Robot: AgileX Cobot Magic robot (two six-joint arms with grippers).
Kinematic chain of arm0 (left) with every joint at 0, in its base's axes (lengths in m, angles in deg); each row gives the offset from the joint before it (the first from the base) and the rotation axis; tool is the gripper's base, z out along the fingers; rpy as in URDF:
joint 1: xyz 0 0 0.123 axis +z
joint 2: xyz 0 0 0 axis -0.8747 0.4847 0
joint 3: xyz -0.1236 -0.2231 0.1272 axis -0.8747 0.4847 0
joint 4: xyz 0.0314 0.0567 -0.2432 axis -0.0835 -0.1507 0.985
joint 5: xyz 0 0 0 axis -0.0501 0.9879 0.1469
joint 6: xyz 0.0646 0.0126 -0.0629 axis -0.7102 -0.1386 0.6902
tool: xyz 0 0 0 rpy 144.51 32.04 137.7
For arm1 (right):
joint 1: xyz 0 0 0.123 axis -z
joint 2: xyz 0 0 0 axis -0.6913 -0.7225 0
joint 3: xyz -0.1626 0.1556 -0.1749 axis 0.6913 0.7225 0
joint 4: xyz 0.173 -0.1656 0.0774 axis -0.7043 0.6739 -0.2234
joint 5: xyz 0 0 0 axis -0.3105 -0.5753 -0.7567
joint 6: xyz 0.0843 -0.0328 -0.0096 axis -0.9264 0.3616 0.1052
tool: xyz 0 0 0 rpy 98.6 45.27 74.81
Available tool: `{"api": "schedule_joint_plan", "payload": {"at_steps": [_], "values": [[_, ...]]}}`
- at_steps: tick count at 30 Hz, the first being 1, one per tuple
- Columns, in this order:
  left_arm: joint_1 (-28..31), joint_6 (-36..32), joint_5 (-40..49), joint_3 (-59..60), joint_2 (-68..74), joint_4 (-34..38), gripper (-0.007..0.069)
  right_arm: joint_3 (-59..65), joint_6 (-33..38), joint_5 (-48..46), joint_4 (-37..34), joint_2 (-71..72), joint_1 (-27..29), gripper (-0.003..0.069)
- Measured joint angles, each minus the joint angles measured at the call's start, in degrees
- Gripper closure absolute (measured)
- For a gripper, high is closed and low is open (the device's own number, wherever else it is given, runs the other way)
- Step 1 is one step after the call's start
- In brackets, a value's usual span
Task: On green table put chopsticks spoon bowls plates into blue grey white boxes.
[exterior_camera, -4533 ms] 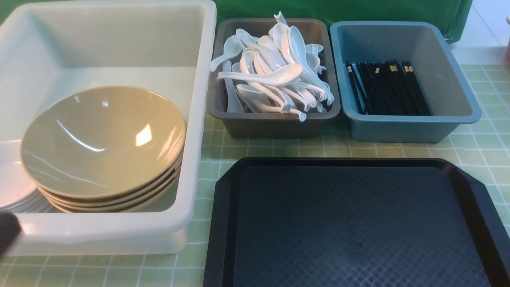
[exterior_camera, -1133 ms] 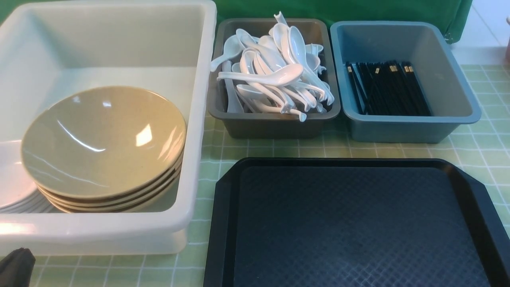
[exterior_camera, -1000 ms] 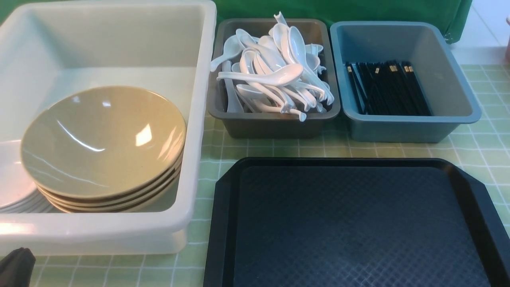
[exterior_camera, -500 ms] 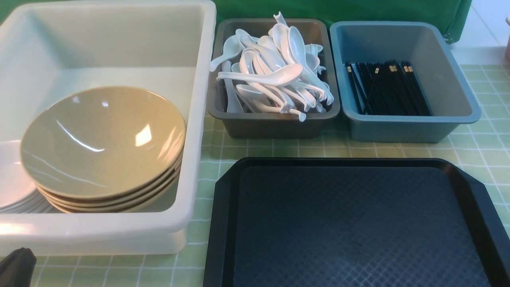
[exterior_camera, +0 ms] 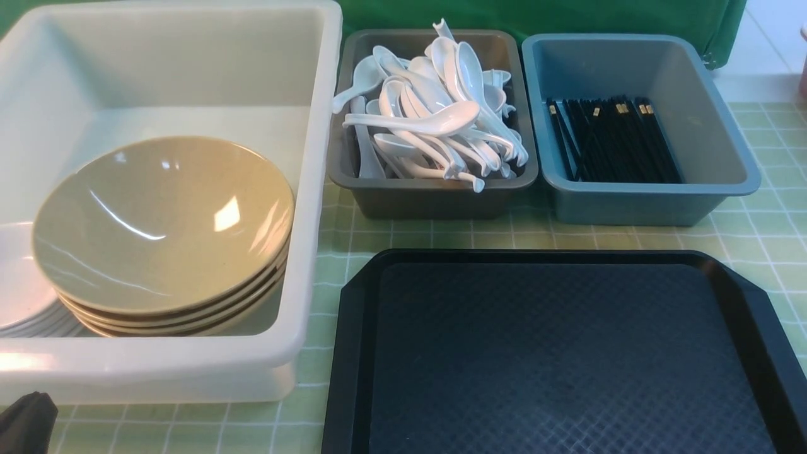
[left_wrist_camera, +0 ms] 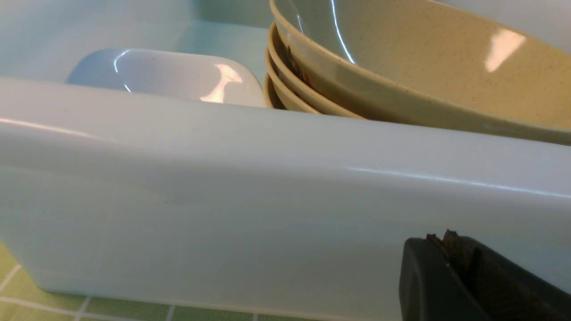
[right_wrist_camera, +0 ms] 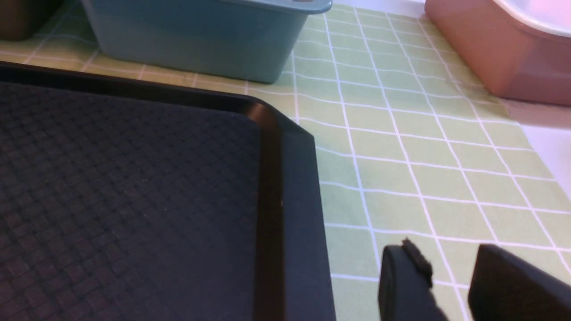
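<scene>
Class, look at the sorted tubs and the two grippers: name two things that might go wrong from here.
1. Spoons are heaped above the dark grey box rim; a nudge might spill some.
2. The shut left gripper sits close to the white box wall; moving forward could shove it.

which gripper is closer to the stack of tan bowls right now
Left. The left gripper sits shut just outside the white box's near wall, in front of the bowls. The right gripper is over the table, beyond the tray's right edge.
</scene>
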Motion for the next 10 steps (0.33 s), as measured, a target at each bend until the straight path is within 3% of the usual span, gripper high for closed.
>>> {"api": "schedule_joint_plan", "payload": {"at_steps": [10], "values": [[-0.28,0.0,0.0,0.0,0.0,0.0,0.0626,0.0,0.0,0.0,0.0,0.0,0.0,0.0423]]}}
